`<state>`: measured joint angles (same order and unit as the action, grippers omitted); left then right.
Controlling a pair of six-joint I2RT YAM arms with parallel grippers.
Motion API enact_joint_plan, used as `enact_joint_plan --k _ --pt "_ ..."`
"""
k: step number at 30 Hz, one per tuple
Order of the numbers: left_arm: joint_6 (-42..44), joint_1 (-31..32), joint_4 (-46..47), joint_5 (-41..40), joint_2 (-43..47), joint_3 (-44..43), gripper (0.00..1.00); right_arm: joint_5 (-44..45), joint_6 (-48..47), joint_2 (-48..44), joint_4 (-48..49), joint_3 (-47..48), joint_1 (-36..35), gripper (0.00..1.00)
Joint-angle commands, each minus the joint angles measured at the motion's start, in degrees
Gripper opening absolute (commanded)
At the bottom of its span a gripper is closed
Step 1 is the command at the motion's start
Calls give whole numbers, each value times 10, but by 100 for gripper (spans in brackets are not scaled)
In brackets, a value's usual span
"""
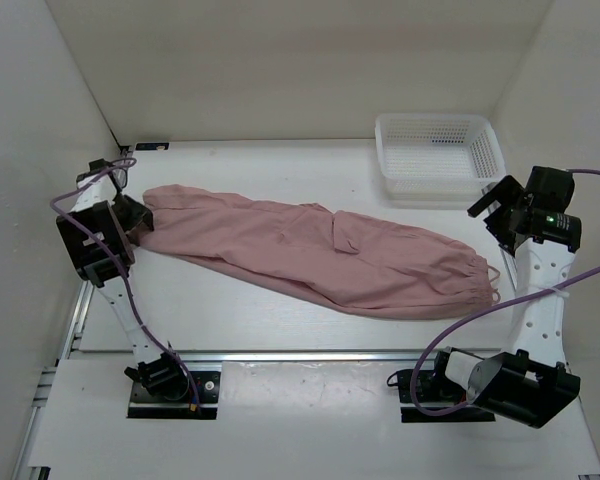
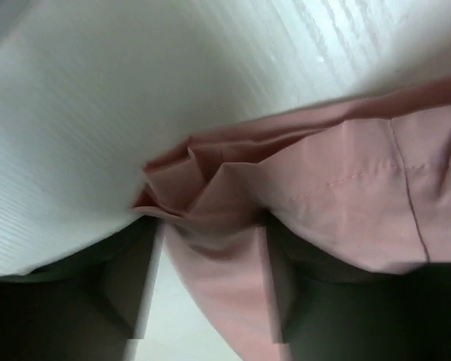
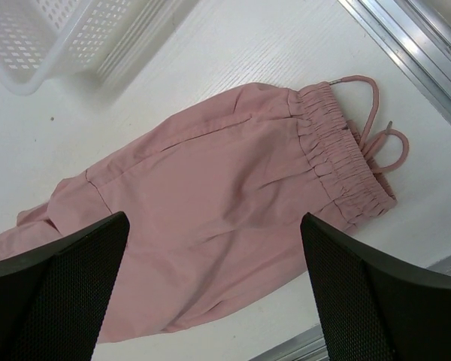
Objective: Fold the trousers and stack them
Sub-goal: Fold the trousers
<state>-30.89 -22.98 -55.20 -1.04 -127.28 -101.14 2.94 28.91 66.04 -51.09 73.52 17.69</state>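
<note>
Top external view, near edge first: both arm bases, then table (image 1: pixel 280 325). Mid-table — trousers (image 1: pixel 320 255) lie flat as one long strip, cuffs left, drawstring waist right; legs seem laid together, no crosswise fold yet, nothing stacked. Left gripper (image 1: pixel 138 222) straddles cuff end, cloth between fingers (image 2: pixel 128 293); clamped or not, cannot tell. Right gripper (image 1: pixel 492 208) spread wide above waist, holding nothing. Far right — white basket (image 1: pixel 435 185).

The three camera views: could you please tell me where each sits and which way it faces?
Top external: above and behind, looking down at trousers and basket; both arms show.
Left wrist: low at trousers' left end; left jaws straddle cloth.
Right wrist: above the waistband, looking down; right jaws open.
Shared: trousers everywhere; basket in top and right.
</note>
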Motion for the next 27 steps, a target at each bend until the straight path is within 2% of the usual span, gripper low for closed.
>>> enact_joint_plan --k 1,2,3,4,8,13,19,22,23,25,26,27 --pt "-5 1 5 -25 -23 -34 60 11 -8 0 -6 18 -2 99" --pt "-5 1 5 -25 -24 -41 35 11 -3 0 -6 13 -2 99" --pt "-5 1 5 -32 -24 -46 19 11 -3 0 -6 13 -2 99" --pt "-5 1 5 -38 -24 -51 10 11 -3 0 -6 13 -2 99" --pt "0 14 -1 -67 12 -84 10 11 -3 -6 -17 20 -2 99" --pt "19 39 -13 -78 123 -106 10 11 -3 -17 -23 32 -2 99" --pt "37 137 -18 -99 271 -93 10 -11 4 -34 -28 43 -2 99" --pt "43 221 -32 -118 317 -88 10 -30 4 -39 -28 43 -2 99" --pt "43 276 -40 -124 327 -88 10 -30 4 -45 -28 43 -2 99" --pt "33 335 -46 -124 351 -83 10 -35 4 -45 -28 43 -2 99" --pt "14 399 -46 -137 356 -64 10 -36 4 -51 -28 43 -2 99" --pt "2 433 -53 -145 363 -52 10 -36 4 -57 -28 37 -2 99"
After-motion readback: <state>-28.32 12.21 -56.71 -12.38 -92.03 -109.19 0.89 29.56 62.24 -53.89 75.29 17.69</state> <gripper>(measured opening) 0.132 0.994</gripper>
